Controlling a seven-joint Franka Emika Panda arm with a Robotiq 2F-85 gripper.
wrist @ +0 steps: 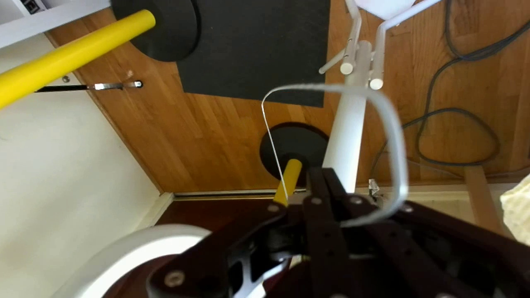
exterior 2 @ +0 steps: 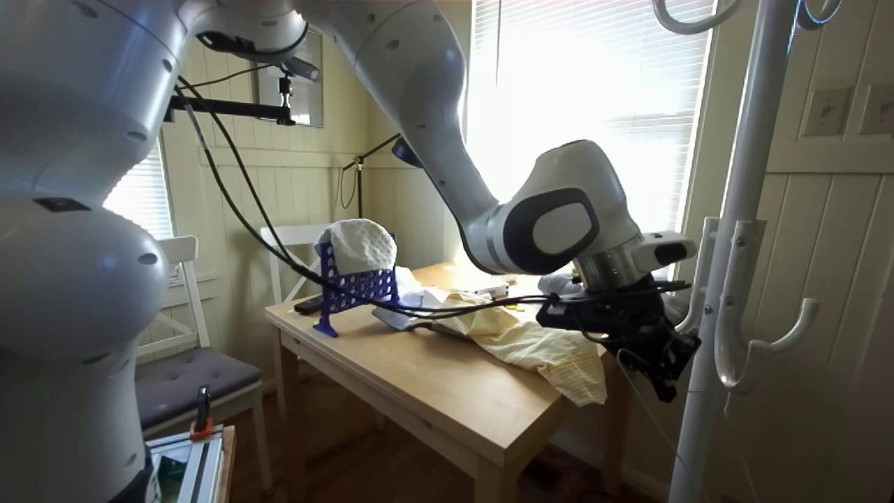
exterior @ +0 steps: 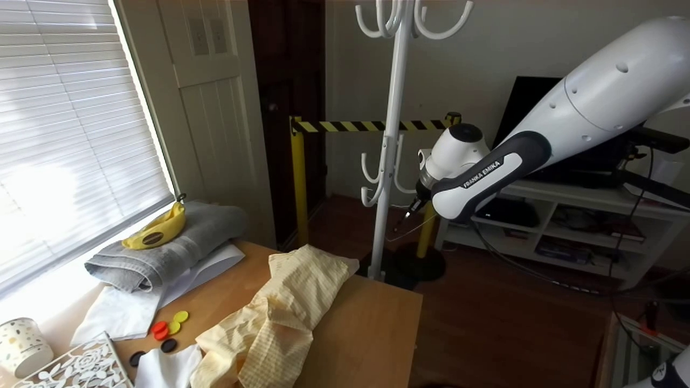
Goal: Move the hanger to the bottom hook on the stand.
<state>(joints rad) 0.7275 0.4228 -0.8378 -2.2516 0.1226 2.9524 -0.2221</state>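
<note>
The hanger is a thin white wire (wrist: 396,140). It loops out in front of the fingers in the wrist view and shows as a faint line (exterior: 414,230) in an exterior view. My gripper (wrist: 325,176) is shut on it; the fingers nearly meet. The white stand (exterior: 397,86) (exterior 2: 751,140) also shows in the wrist view (wrist: 345,136). Its lower-tier hooks (exterior: 372,198) (exterior 2: 793,334) show in both exterior views. My gripper (exterior: 415,207) (exterior 2: 667,388) points down beside the pole, at or slightly below the lower hooks. I cannot tell whether the wire touches a hook.
A yellow barrier post (exterior: 299,178) and striped tape (exterior: 350,126) stand behind the pole. A wooden table (exterior: 393,318) with a yellow cloth (exterior: 291,302) stands near the stand. A white shelf (exterior: 571,199) stands against the wall. A large white curve (wrist: 145,244) shows close to the camera.
</note>
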